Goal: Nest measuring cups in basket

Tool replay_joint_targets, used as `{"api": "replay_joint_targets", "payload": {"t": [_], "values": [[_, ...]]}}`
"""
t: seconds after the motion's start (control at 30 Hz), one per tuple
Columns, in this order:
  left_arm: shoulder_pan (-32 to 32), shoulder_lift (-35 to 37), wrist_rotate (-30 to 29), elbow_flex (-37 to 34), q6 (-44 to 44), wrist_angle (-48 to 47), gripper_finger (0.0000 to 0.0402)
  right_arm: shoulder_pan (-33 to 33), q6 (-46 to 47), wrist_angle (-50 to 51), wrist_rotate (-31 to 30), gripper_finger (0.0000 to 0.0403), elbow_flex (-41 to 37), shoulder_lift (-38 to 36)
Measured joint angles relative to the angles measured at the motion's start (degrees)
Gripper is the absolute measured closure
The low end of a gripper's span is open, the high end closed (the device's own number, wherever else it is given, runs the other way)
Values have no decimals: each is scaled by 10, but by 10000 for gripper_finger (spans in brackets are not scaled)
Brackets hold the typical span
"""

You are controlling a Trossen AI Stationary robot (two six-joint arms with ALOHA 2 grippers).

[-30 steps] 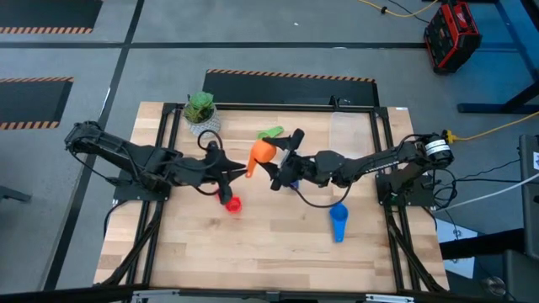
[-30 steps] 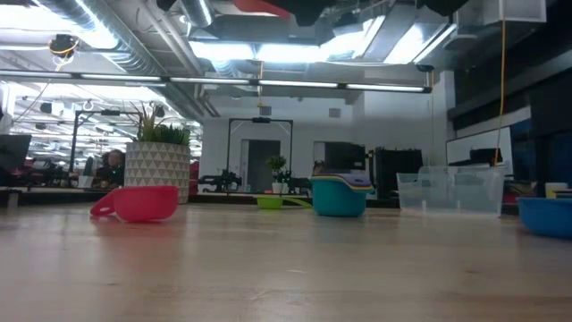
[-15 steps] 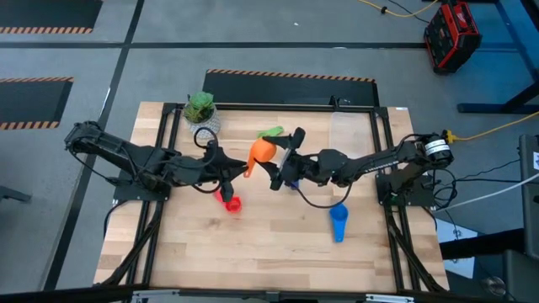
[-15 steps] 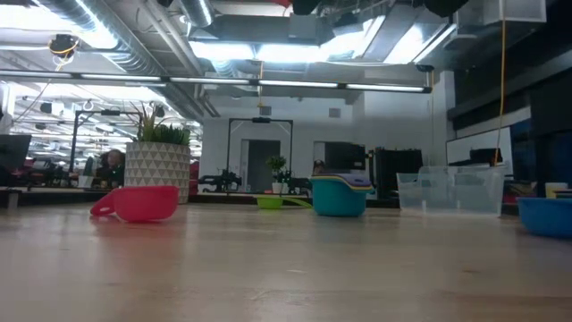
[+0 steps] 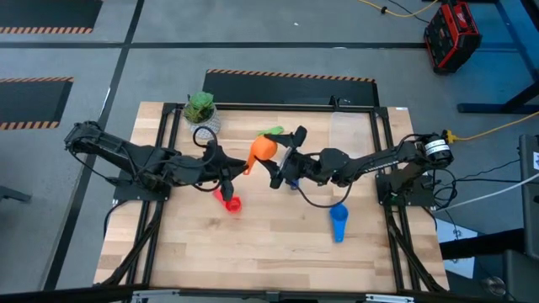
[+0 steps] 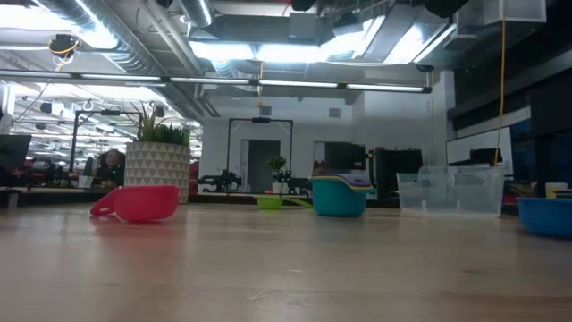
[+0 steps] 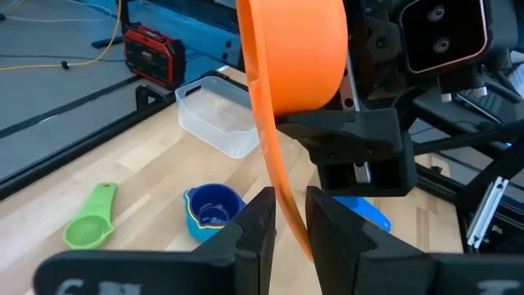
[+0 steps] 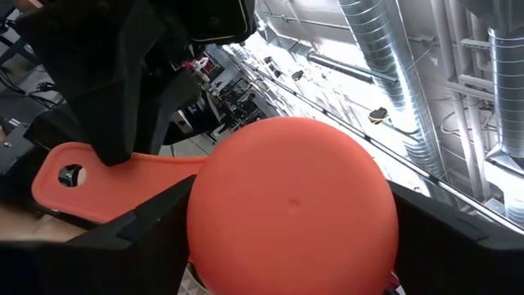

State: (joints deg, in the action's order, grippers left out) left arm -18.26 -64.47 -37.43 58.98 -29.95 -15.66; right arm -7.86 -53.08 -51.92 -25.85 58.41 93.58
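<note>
Orange cup [image 5: 264, 149] hangs above mid-counter [image 5: 278, 252], its handle clenched in the left pincer [image 7: 284, 221] while the right pincer [image 5: 281, 160] spreads around the bowl, seemingly for a handover toward the clear basket [image 5: 349, 133] at the far right

No legible text or labels.
</note>
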Motion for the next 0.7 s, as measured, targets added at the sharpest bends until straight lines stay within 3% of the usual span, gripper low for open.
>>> {"api": "replay_joint_targets", "payload": {"t": [0.7], "values": [[10,0,10,0,-75,-4,337,4,7,-6,-2,72,0,0]]}}
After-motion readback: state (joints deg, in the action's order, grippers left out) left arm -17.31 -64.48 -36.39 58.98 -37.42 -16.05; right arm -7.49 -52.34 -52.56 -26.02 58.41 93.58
